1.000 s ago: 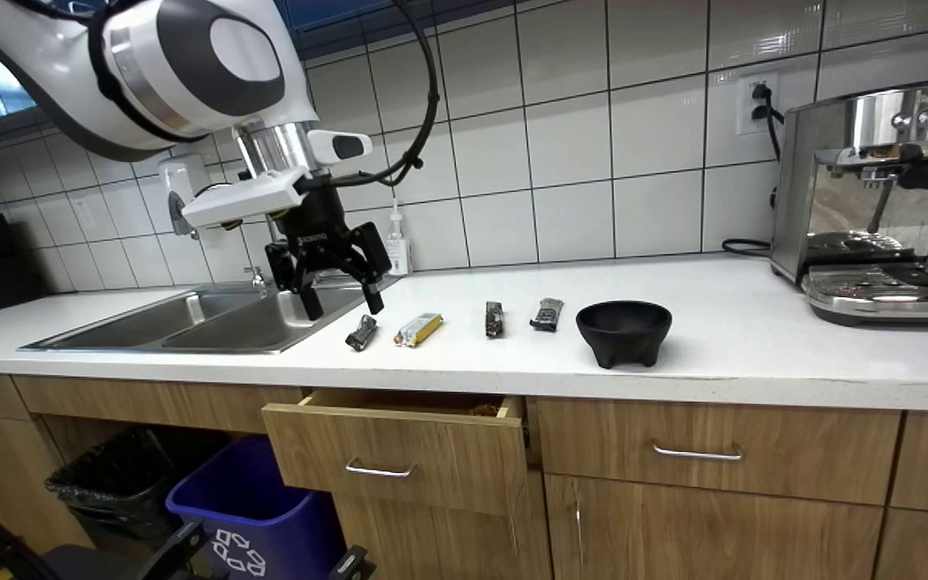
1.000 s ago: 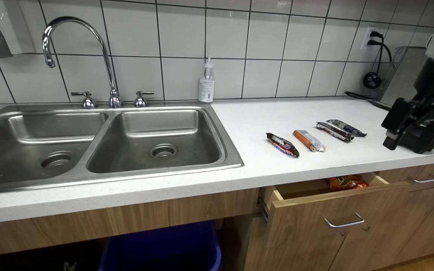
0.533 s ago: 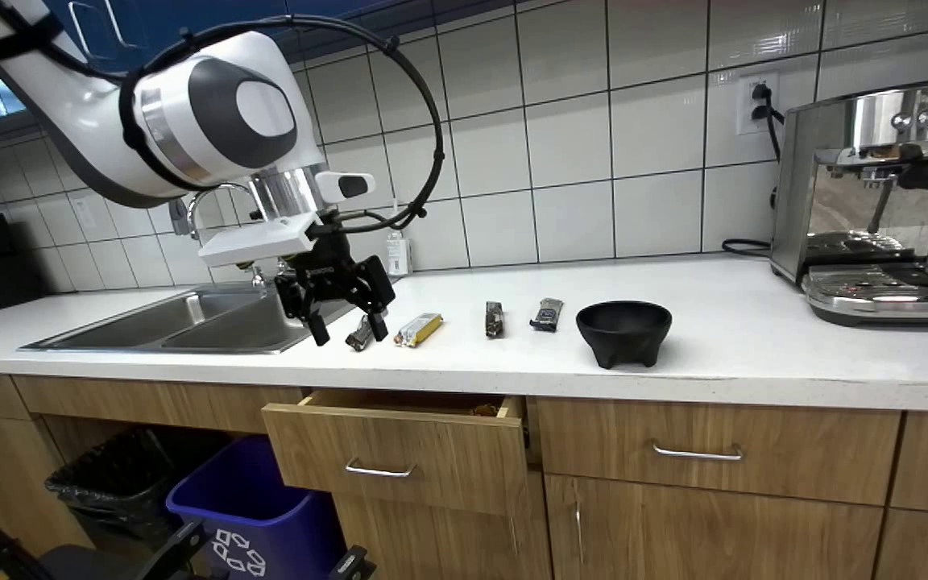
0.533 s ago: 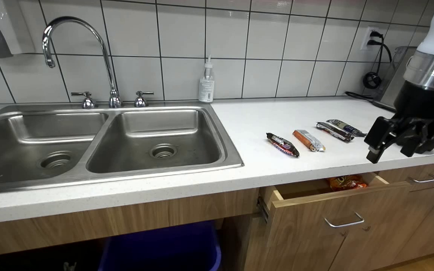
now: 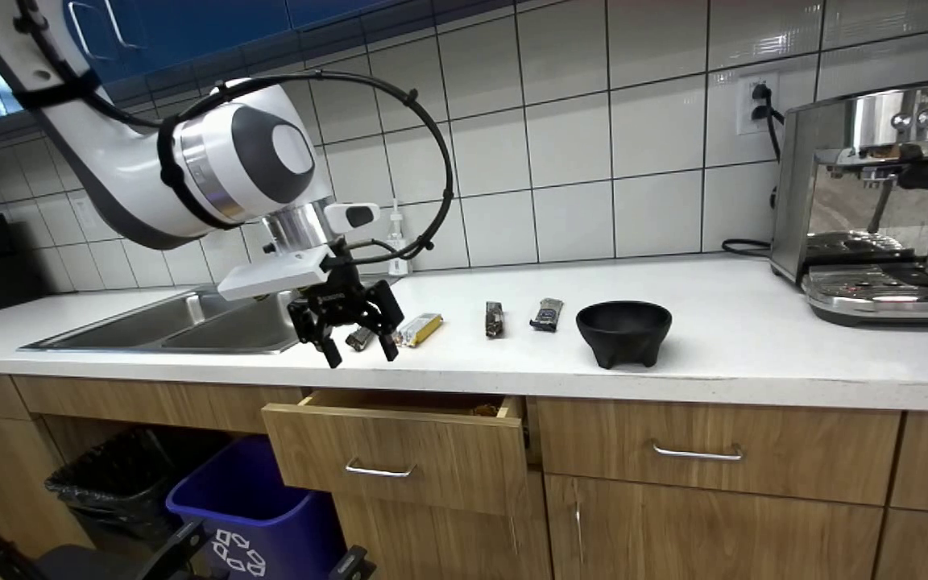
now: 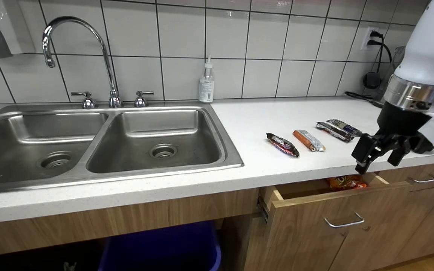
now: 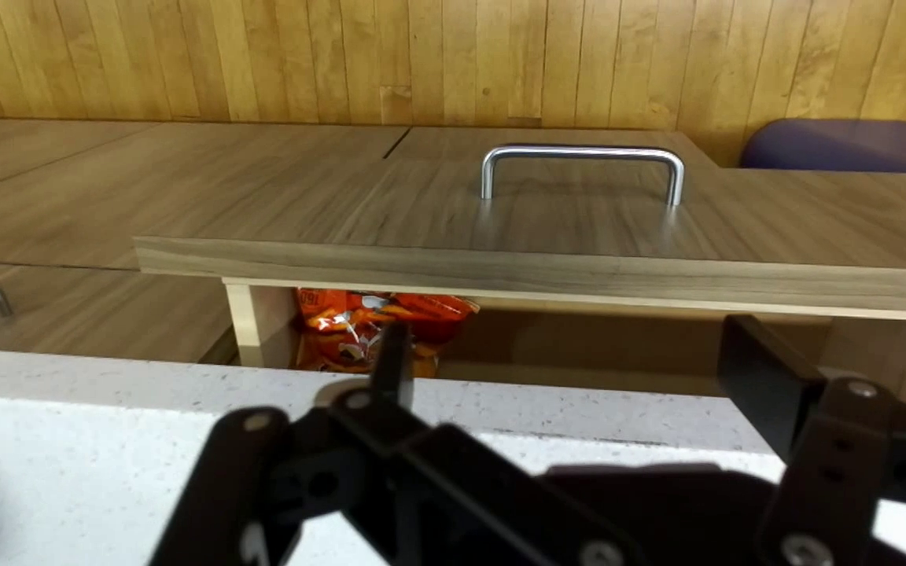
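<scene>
My gripper (image 5: 362,358) stands open with nothing between its fingers, near the counter's front edge. In the wrist view the gripper (image 7: 569,346) faces a wooden drawer (image 7: 547,271) that is pulled out. A shiny orange bag (image 7: 374,330) lies in that drawer, partly behind one finger and the counter edge. The bag (image 6: 347,183) also shows in an exterior view, just below the gripper (image 6: 378,165). Several wrapped bars lie on the white counter: a dark one (image 6: 283,145), an orange-and-silver one (image 6: 309,140), and two more side by side (image 6: 335,131).
A black footed bowl (image 5: 623,332) and a steel espresso machine (image 5: 899,250) stand along the counter. Beside the bars is a double steel sink (image 6: 98,145), with a pump bottle (image 6: 206,88) behind. Below are a blue recycling bin (image 5: 287,528) and a black-lined bin (image 5: 122,467).
The gripper has come down and toward the counter's front edge, staying open. It moves mostly down in an exterior view and left in the other. Bars, bowl and drawer have not moved.
</scene>
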